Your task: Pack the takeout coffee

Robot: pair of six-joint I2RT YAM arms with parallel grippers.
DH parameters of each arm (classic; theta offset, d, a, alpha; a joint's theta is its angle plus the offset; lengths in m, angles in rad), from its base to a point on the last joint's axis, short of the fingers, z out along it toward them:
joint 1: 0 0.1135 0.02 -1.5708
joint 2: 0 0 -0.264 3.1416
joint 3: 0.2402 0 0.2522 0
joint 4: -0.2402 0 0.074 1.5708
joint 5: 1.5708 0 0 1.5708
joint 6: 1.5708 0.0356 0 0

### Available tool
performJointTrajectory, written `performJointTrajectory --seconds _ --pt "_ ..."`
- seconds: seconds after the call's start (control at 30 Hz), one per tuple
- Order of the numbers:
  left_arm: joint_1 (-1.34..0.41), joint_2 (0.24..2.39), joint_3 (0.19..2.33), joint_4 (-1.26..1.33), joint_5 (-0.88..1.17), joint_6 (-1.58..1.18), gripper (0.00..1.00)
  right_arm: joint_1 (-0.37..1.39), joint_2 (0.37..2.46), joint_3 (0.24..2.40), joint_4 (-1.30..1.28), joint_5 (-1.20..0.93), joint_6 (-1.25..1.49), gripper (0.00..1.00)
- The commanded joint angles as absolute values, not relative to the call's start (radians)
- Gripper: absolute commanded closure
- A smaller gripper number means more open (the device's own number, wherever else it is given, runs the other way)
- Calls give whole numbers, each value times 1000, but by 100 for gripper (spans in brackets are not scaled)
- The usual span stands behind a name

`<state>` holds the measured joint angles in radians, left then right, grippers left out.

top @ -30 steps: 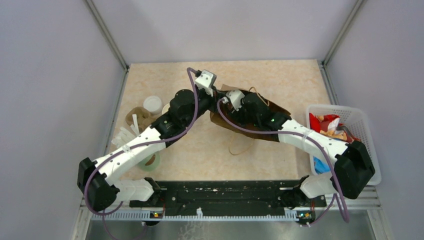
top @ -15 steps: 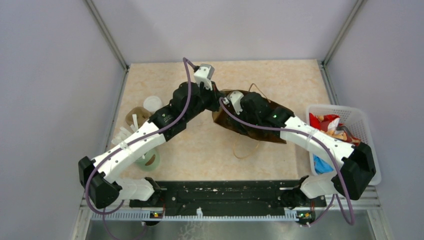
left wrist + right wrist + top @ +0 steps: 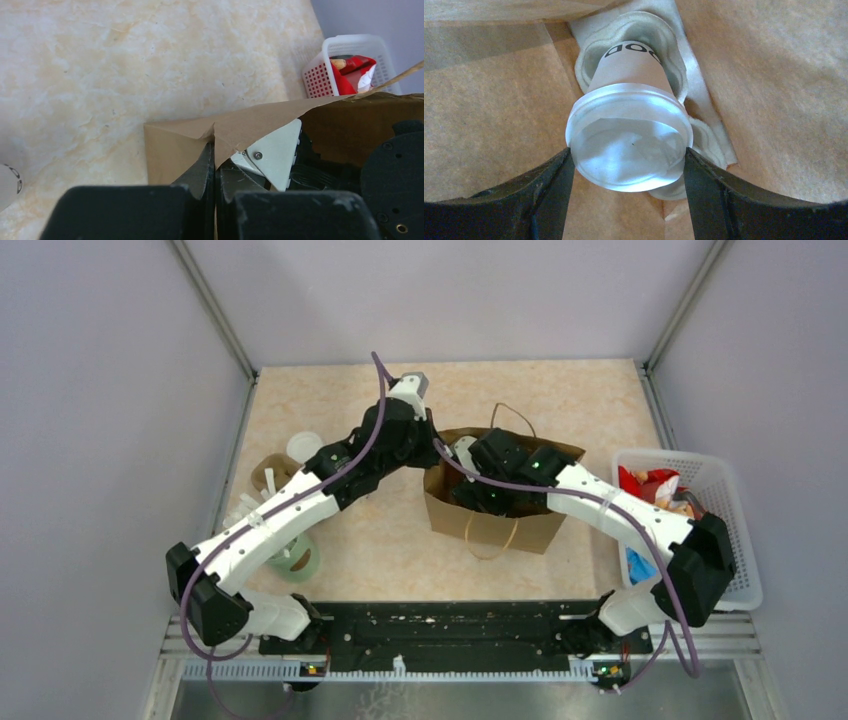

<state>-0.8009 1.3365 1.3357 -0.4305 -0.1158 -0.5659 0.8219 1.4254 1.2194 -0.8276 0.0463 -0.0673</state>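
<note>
The brown paper bag (image 3: 495,525) stands upright and open-mouthed on the bench (image 3: 330,400). Both arms meet at it.

The left gripper (image 3: 432,443) is at the bag's left top corner. In the left wrist view its jaws are pressed together on the paper rim, with a fold of the edge pinched between them.

The right gripper (image 3: 626,154) reaches down through the bag's mouth, and the arm fills much of the opening. Inside the bag, the takeout coffee (image 3: 629,117) sits upright at the bottom. Its base is seated in 1 well of a pale moulded pulp carrier (image 3: 674,50) that lies on the bag's floor. The jaws are clamped on the cup's white lid, with 1 finger (image 3: 549,190) against each side of the rim. The bag's paper walls rise close on every side of the cup and the fingers.

Right of the bag, apart from it, a white plastic basket (image 3: 745,540) holds red snack packets (image 3: 650,485).

Left of the bag, well apart, a white paper cup stands on the bench. A greenish tape roll (image 3: 300,560) lies nearer the arm bases, partly under the left arm. Other small pieces between them are too unclear to name.
</note>
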Motion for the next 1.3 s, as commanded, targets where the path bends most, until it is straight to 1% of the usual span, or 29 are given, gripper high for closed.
performJointTrajectory --seconds 0.0,0.07,0.13,0.3,0.33,0.47,0.53,0.7,0.97,1.27 --pt "-818 1363 1393 -464 -104 -610 100 836 1505 1251 -869 -45 -34 57" --pt "-818 1364 1392 -462 -120 -609 99 836 1522 1264 -880 -41 -32 56" --pt "-818 1358 1391 -458 -144 -601 93 836 1535 1278 -892 -42 -32 56" --pt "-817 1300 1363 -437 -225 -548 67 836 1574 1300 -910 -54 -35 56" --pt "-816 1281 1352 -426 -235 -530 59 836 1583 1305 -912 -57 -36 55" --pt "-817 1182 1298 -399 -266 -479 36 836 1618 1328 -931 -62 -40 55" --pt "-816 1128 1261 -389 -271 -454 27 836 1633 1337 -940 -61 -44 55" --pt "-816 1015 1228 -407 -293 -411 21 836 1668 1369 -972 -55 -52 55" --pt "-816 914 1255 -479 -431 -402 19 865 1745 1407 -995 -5 -23 55" --pt "-816 900 1269 -528 -423 -436 20 890 1859 1426 -950 44 34 54"
